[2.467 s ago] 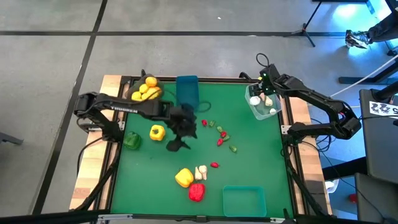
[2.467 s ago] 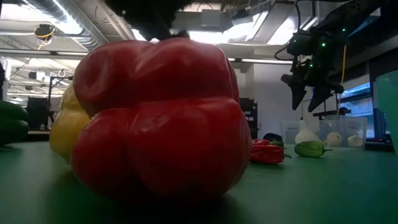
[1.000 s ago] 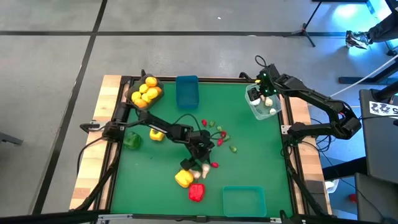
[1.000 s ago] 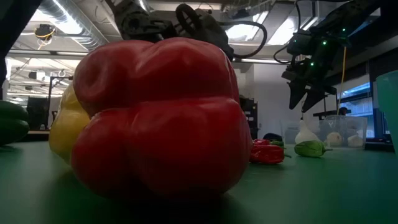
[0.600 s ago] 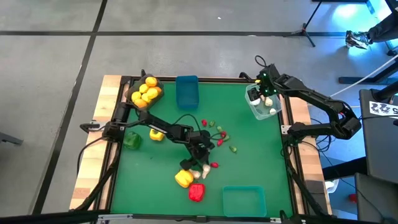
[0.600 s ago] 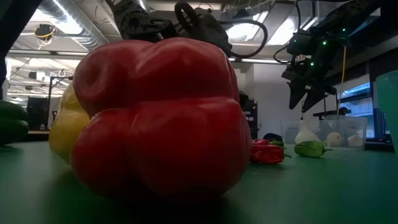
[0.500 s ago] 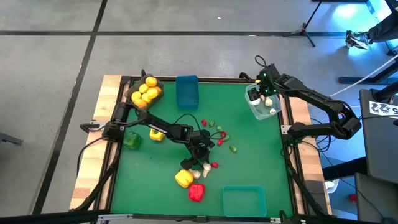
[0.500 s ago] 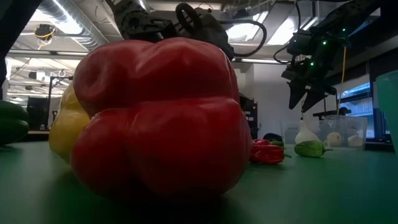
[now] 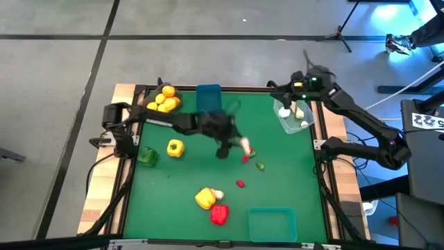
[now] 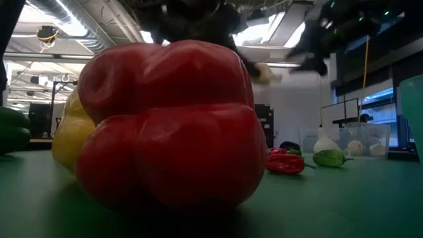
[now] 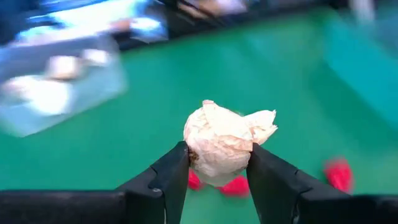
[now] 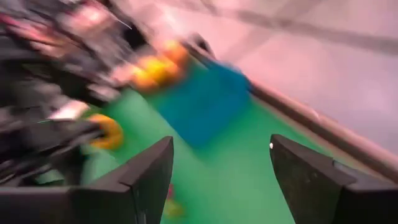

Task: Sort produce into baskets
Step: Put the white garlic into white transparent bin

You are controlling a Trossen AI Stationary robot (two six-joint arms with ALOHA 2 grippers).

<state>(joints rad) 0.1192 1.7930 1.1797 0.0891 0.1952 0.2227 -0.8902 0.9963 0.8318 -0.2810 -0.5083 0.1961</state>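
Observation:
My left gripper point(image 9: 238, 144) is shut on a white garlic piece point(image 11: 222, 148) above the middle of the green mat; the garlic also shows in the high view point(image 9: 245, 142). My right gripper point(image 12: 221, 144) is open and empty, high beside the clear bin point(image 9: 293, 117), which holds garlic pieces. The dark grey bin point(image 9: 164, 99) holds yellow fruits. The blue bin point(image 9: 208, 98) and the teal bin point(image 9: 272, 223) stand on the mat. A red pepper point(image 9: 219, 214), a yellow pepper point(image 9: 205, 198) and one garlic piece point(image 9: 217, 194) lie near the front. My left gripper pinches the garlic's bulb point(image 11: 199, 155) between its two fingers, one on each side. The garlic's papery tip point(image 11: 264, 121) sticks out past the fingers. The garlic is lifted clear of the mat.
A second yellow pepper point(image 9: 175, 147) and a green pepper point(image 9: 146, 157) lie at the left. Small red bits point(image 9: 240, 184) and a green bit point(image 9: 260, 166) lie mid-mat. In the low view the red pepper point(image 10: 165, 125) fills the foreground.
My left gripper has taken one garlic piece from beside the front yellow pepper, lifted it clear and carried it toward the far right, toward the clear bin. One garlic piece stays behind. My right gripper has risen from over the clear bin and turned toward the table's left.

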